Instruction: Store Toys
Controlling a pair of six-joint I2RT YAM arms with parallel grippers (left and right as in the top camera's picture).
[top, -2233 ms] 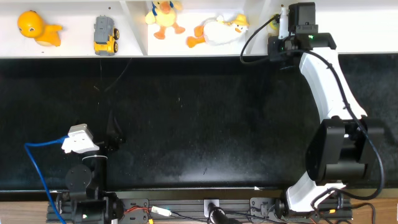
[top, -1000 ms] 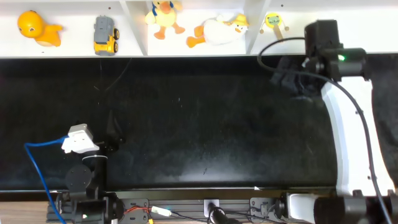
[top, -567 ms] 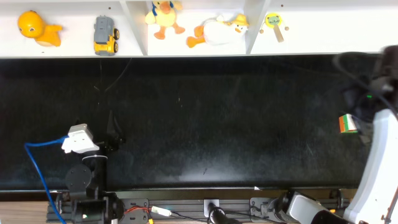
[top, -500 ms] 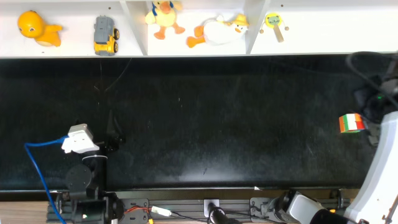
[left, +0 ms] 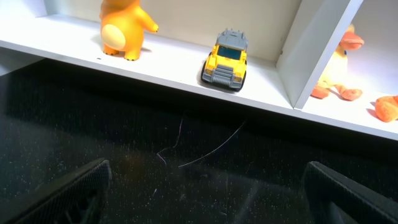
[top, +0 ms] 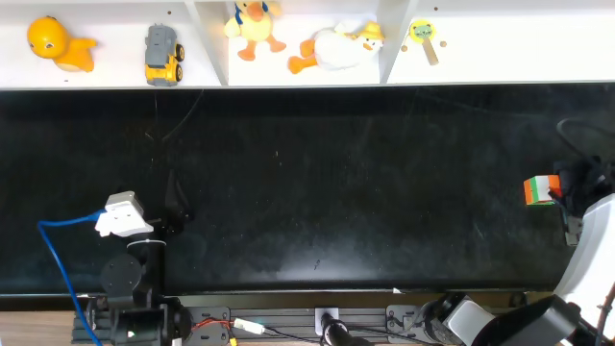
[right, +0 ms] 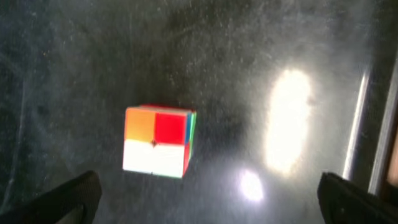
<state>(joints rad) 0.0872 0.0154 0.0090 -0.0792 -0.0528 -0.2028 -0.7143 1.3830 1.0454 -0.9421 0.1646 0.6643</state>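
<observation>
The right claw (right: 211,205) hangs over the black counter (top: 336,173) with its 2 fingers spread wide and nothing between them. The puzzle cube (right: 159,141) lies flat on the counter just ahead of this claw and below it, apart from both fingers and nearer 1 of them than the other. Its upper face shows orange, red and white squares, with green and blue along 1 side edge. A bright patch of reflected light sits on the counter beside the cube.

The left claw (left: 205,199) is low over the counter, well apart from the cube, its 2 fingers also spread and holding nothing. It faces the white shelf (left: 267,93). A yellow truck (left: 227,59) stands almost straight ahead of this claw, and an orange toy figure stands in the same compartment, farther off to the side. Beyond a divider, the next compartment holds a yellow plush duck (top: 255,27) and a white plush duck (top: 338,46) lying on its side. A small green toy on a wooden stick (top: 423,37) lies in the compartment after that, nearer the right claw than the left one.
</observation>
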